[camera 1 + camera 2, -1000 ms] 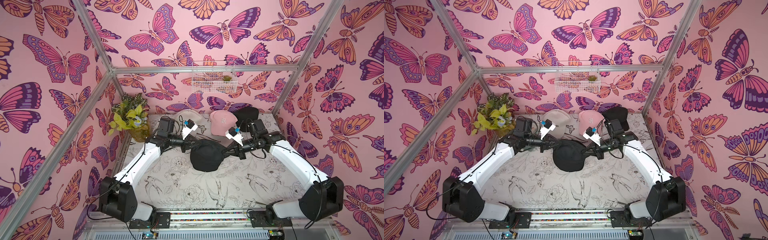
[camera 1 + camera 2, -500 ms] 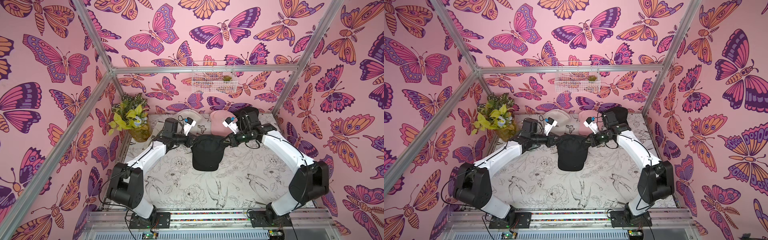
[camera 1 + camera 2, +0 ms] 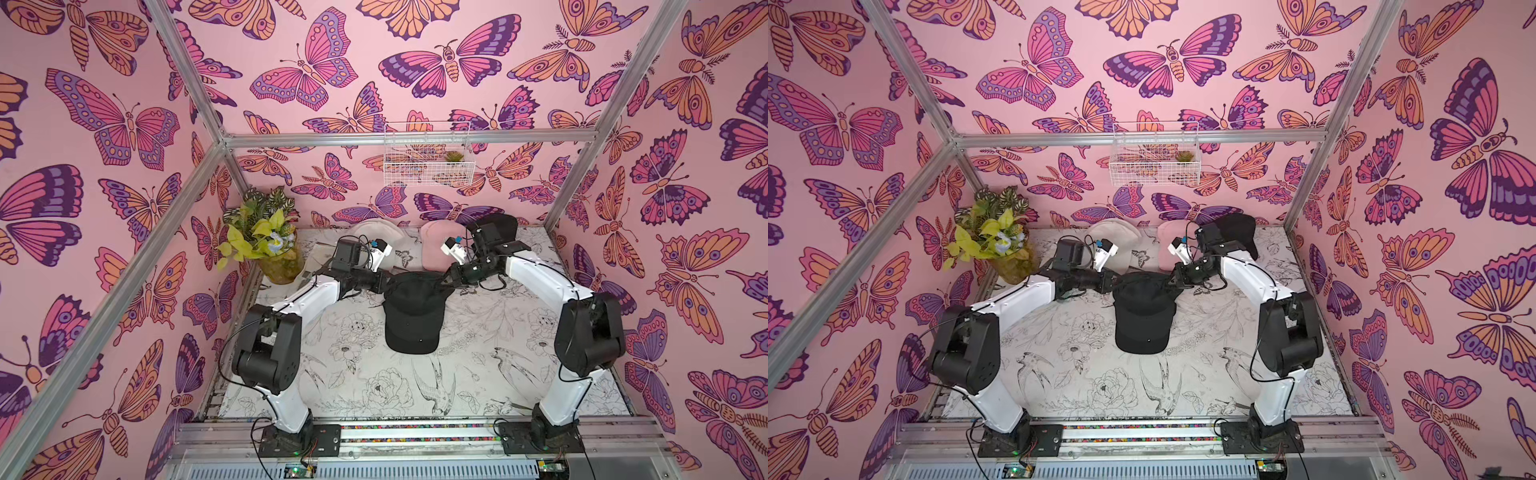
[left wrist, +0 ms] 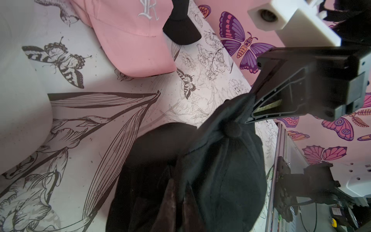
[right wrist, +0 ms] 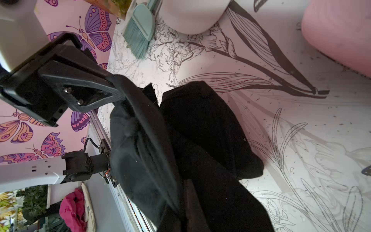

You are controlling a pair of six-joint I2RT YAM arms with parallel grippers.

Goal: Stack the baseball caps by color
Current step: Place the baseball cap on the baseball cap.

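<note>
A black baseball cap (image 3: 413,311) (image 3: 1144,316) hangs between my two grippers over the middle of the table. My left gripper (image 3: 384,282) (image 3: 1115,280) is shut on its left edge and my right gripper (image 3: 451,276) (image 3: 1173,278) on its right edge. In the left wrist view the held cap (image 4: 220,170) wraps my left gripper (image 4: 178,186), and the right gripper (image 4: 251,116) pinches its far side. In the right wrist view the cap (image 5: 140,140) covers my right gripper (image 5: 180,200). At the back lie a white cap (image 3: 376,232), a pink cap (image 3: 438,237) and another black cap (image 3: 503,224).
A potted plant (image 3: 266,245) stands in the back left corner. A white wire basket (image 3: 428,160) hangs on the back wall. A small teal brush (image 5: 140,30) lies near the white cap (image 5: 190,16). Metal frame posts border the table.
Both arms have lowered their grippers and turned their wrists. The black cap, rounded a second ago, now hangs longer and narrower between the grippers, which stay shut on it.
</note>
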